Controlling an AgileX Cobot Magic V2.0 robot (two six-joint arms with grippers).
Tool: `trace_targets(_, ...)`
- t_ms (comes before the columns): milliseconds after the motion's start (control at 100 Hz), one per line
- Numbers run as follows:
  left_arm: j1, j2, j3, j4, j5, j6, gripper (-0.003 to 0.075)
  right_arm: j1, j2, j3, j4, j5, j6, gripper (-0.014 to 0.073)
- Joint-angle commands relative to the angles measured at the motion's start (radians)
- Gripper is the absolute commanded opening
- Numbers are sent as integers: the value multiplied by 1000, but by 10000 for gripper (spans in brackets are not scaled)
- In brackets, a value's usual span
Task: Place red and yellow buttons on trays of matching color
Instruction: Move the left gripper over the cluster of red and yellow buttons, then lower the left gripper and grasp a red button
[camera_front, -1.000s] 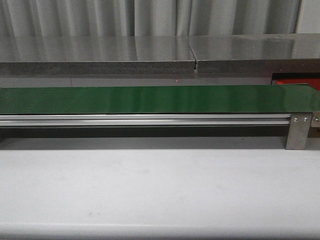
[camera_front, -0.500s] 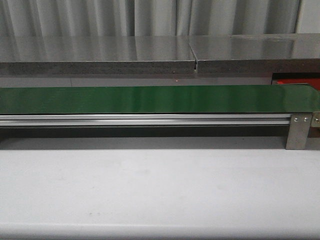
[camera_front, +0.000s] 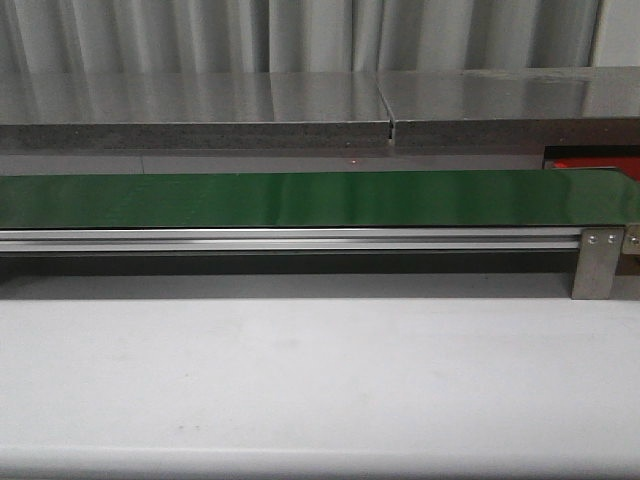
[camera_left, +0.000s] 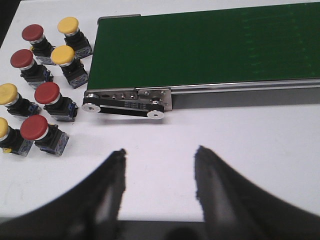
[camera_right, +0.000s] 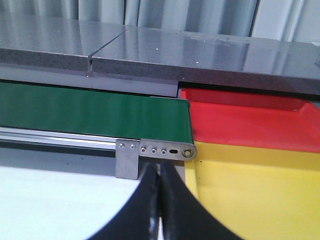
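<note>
Several red buttons (camera_left: 47, 93) and several yellow buttons (camera_left: 62, 55) stand in a cluster on the white table, beside the end of the green belt (camera_left: 210, 47). My left gripper (camera_left: 160, 152) is open and empty over bare table, a short way from that cluster. In the right wrist view, the red tray (camera_right: 250, 125) and the yellow tray (camera_right: 255, 192) lie side by side past the belt's other end, both empty. My right gripper (camera_right: 159, 169) is shut on nothing, in front of the belt's end bracket. Neither gripper shows in the front view.
The green belt (camera_front: 300, 198) runs across the front view on an aluminium rail (camera_front: 290, 239) with a metal bracket (camera_front: 597, 265) at its right end. A grey stone ledge (camera_front: 300, 105) and curtains stand behind. A sliver of the red tray (camera_front: 590, 161) shows far right.
</note>
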Motion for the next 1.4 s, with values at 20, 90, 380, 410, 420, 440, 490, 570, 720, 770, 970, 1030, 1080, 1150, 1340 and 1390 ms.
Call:
trace_targets(20,-10,3,-28,-16,-61,-12,568,-1,-16,-18,-15,-79,-4,-118)
trace_targets(90,-10,3,-24,-20,-63,-36,643,-1,-16,-18,-15,-79,-4,-118)
trace_targets(380,27,26,-30,84,-58,-230,663,-1,-16,-18,-15,-79,-4,-118)
trace_targets(410,44,39,-35,106,-58,-258,663,-1,-16,-18,-15,-79,-4,-118)
trace_targets(420,53,42,-37,110,-58,-268,663,-1,-16,-18,-15,-79,-4,-118)
trace_targets(440,70,53,-39,117,-60,-278,663,-1,-16,-18,-15,-79,-4,-118)
trace_targets(490,113,87,-52,113,-62,-281,663,-1,-16,-18,-15,-79,-4,-118)
trace_targets(570,196,153,-75,73,-71,-281,663,-1,-16,-18,-15,-79,-4,-118)
trace_targets(720,366,295,-108,4,-121,-281,663,-1,-16,-18,-15,-79,-4,-118)
trace_targets(770,409,335,-114,-22,-152,-281,663,-1,-16,-18,-15,-79,-4,-118)
trace_targets(970,501,493,-139,-60,-223,-281,663,-1,-16,-18,-15,-79,-4,-118)
trace_targets(1030,511,536,-151,-59,-232,-281,663,-1,-16,-18,-15,-79,-4,-118)
trace_targets(1080,515,575,-164,-58,-234,-281,663,-1,-16,-18,-15,-79,-4,-118)
trace_targets(1150,515,630,-188,-54,-236,-281,663,-1,-16,-18,-15,-79,-4,-118)
trace_targets(1340,515,762,-264,-37,-244,-279,663,-1,-16,-18,-15,-79,-4,-118)
trace_targets(1390,515,796,-284,-37,-240,-279,663,-1,-16,-18,-15,-79,-4,-118)
